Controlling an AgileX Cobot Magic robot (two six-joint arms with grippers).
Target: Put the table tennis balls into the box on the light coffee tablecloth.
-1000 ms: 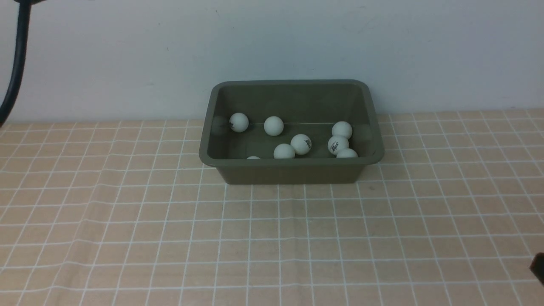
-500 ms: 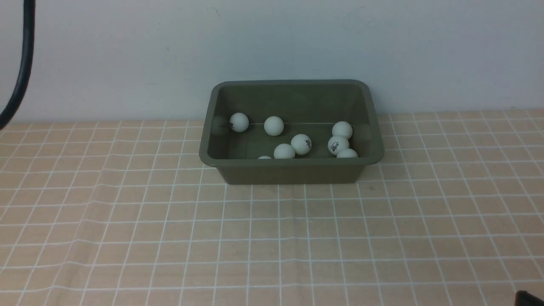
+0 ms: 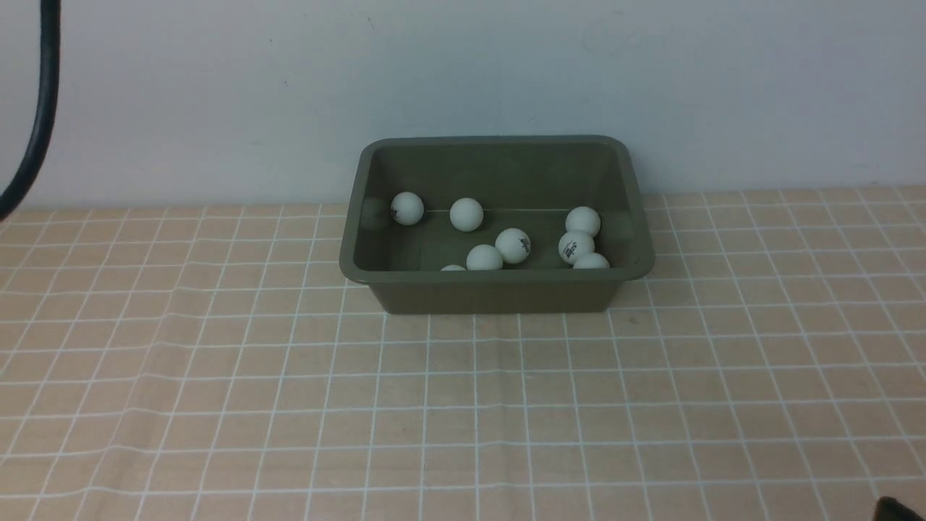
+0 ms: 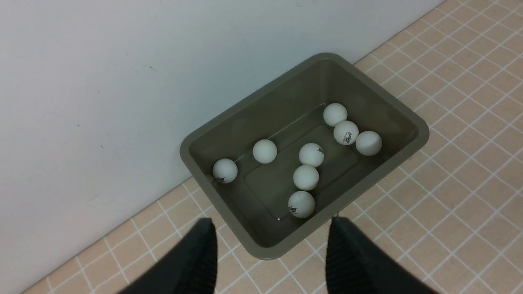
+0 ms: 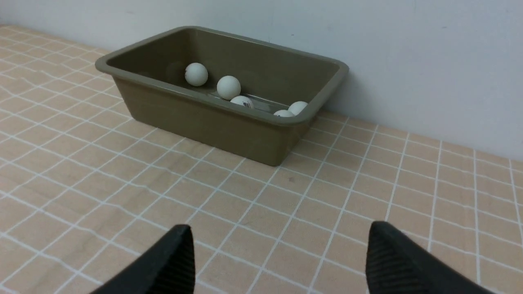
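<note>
The olive-green box [image 3: 492, 276] stands on the light coffee tablecloth [image 3: 463, 405] against the white wall. Several white table tennis balls [image 3: 513, 244] lie on its floor, some with black marks. In the left wrist view my left gripper [image 4: 271, 222] hovers above the box's [image 4: 384, 165] near rim, open and empty, looking down on the balls [image 4: 311, 154]. My right gripper [image 5: 280, 232] is open and empty above bare cloth, well short of the box [image 5: 204, 122], with balls [image 5: 228, 87] showing over the rim. No ball shows on the cloth.
A black cable [image 3: 40, 108] hangs at the far left in the front view. A dark bit of the right arm [image 3: 897, 510] shows at the lower right corner. The wall rises right behind the box.
A ball by the box's near wall rolled a little to the right. The dark part of the right arm sank from the right edge to the bottom right corner. The cable shifted slightly.
</note>
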